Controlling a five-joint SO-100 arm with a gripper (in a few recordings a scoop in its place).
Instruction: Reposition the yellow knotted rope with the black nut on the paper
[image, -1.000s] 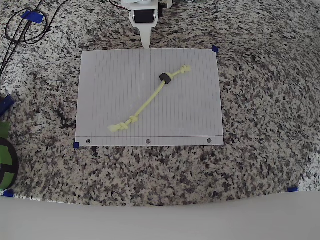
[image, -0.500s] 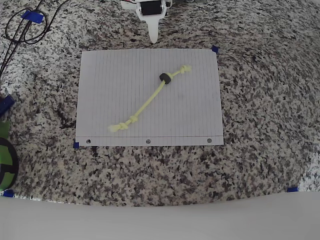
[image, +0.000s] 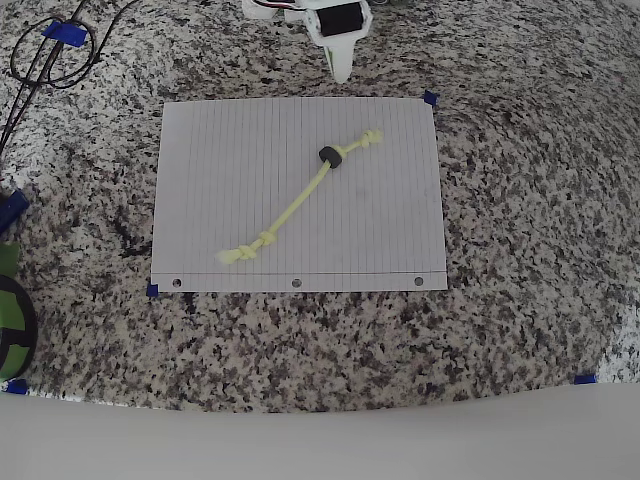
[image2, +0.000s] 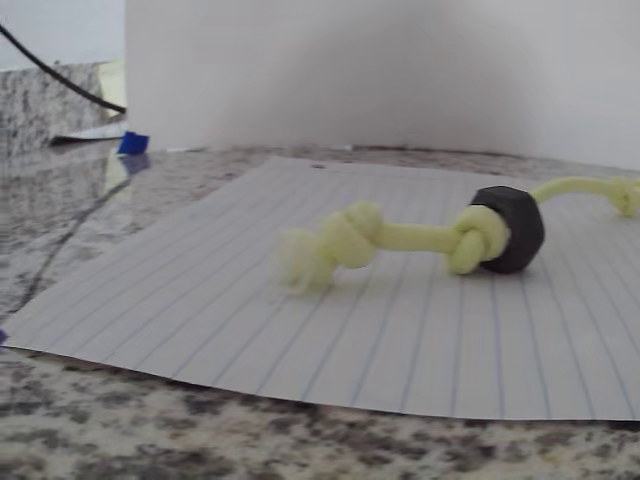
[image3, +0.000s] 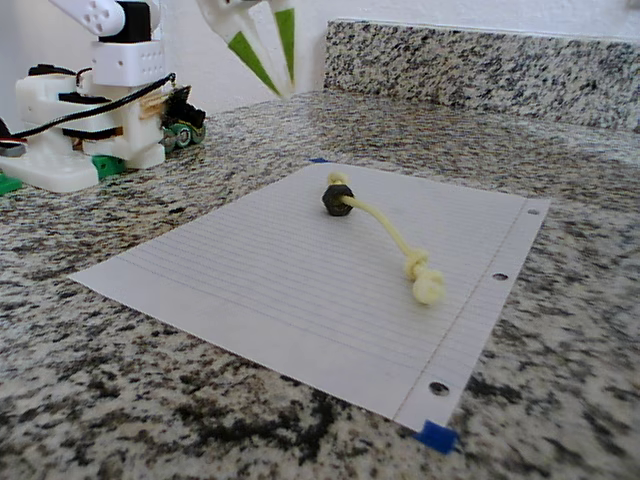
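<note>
The yellow knotted rope lies diagonally on the paper, from a knot near the lower left to a knot near the upper right. The black nut sits on the rope close to the upper-right knot. In the wrist view the rope's frayed end knot and the nut lie close ahead on the paper. My gripper hovers beyond the paper's far edge, a little right of the nut. In the fixed view its green fingers meet at the tips, shut on nothing, above the counter behind the rope.
Black cables loop at the counter's far left corner. Blue tape pieces mark the paper's corners and the counter. A green and black object sits at the left edge. The arm's base and a granite backsplash stand behind.
My gripper has swung to the right along the paper's far edge and drawn slightly away from it. The rope, nut and paper have not moved.
</note>
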